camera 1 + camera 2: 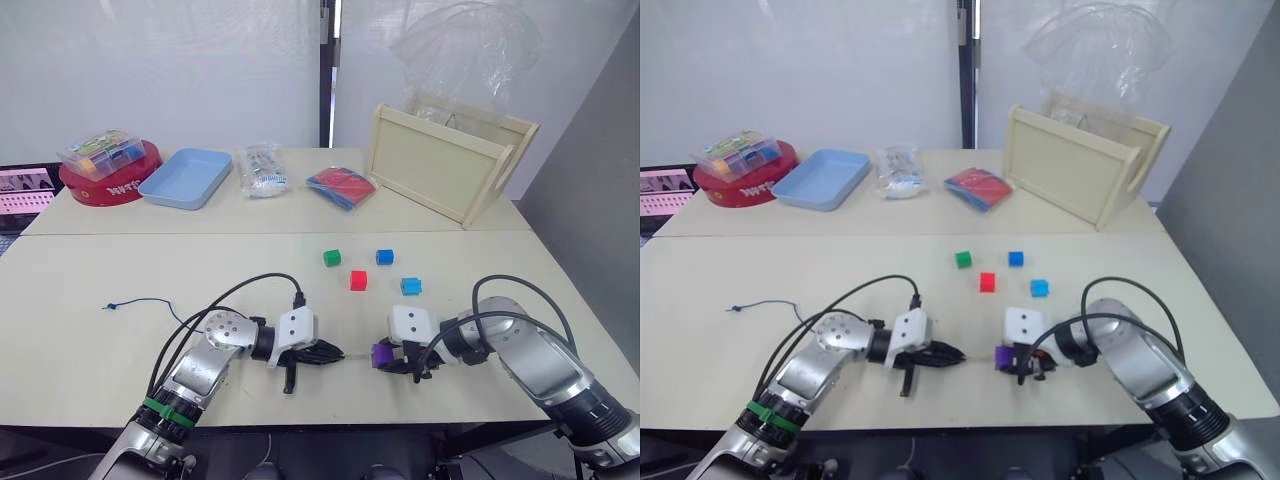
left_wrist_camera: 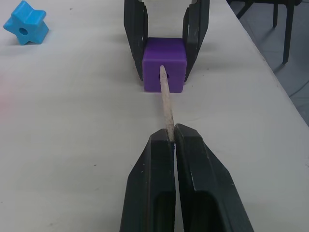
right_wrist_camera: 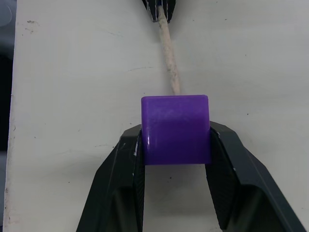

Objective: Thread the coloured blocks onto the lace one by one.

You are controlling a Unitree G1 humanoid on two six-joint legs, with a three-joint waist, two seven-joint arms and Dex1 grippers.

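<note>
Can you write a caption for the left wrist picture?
Left end effector pokes the lace's pale tip into the purple block held by the right end effector.

The right gripper [image 3: 175, 145] clamps the purple block [image 3: 175, 129] between its two black fingers [image 3: 118, 188], one pressed on each side, over the pale table [image 3: 72, 72]. The lace's pale stiff tip [image 3: 170, 63] meets the block's far face, its other end pinched by the left gripper [image 3: 160, 9].

Silver-grey metal arms are ending in white wrist blocks and black two-fingered grippers; black cables are looping alongside, and a green band is circling the lower-left forearm [image 1: 165, 411].
</note>
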